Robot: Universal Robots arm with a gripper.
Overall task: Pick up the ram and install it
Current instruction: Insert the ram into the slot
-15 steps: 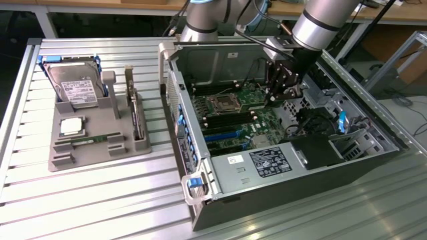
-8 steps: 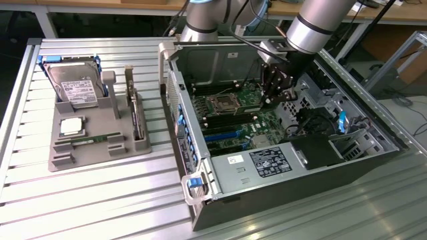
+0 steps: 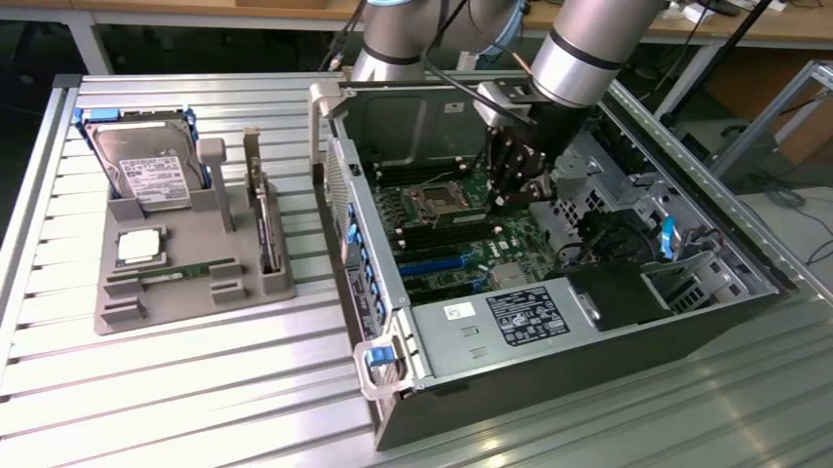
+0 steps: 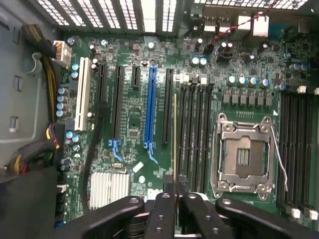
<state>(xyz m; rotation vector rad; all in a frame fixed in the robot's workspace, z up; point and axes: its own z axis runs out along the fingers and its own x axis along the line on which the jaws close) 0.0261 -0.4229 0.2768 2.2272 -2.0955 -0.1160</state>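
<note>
My gripper (image 4: pixel 175 194) is inside the open computer case (image 3: pixel 390 322), hanging over the motherboard (image 4: pixel 132 124). Its fingers (image 4: pixel 162 216) are shut on the ram (image 4: pixel 174 139). The ram shows edge-on as a thin yellow-green line running away from the fingertips. It lies along the near edge of the black memory slots (image 4: pixel 194 134), beside the empty processor socket (image 4: pixel 244 154). I cannot tell whether it touches a slot. In the exterior view the gripper (image 3: pixel 512 195) points down next to the socket (image 3: pixel 436 200), and the green stick runs left from the fingers.
A grey holder tray (image 3: pixel 195 302) at the exterior view's left carries a silver hard drive (image 3: pixel 150 166), a square processor chip (image 3: pixel 139 246), a green strip (image 3: pixel 176 274) and an upright card (image 3: pixel 267 229). Cable bundles (image 4: pixel 30 154) and case walls crowd the board.
</note>
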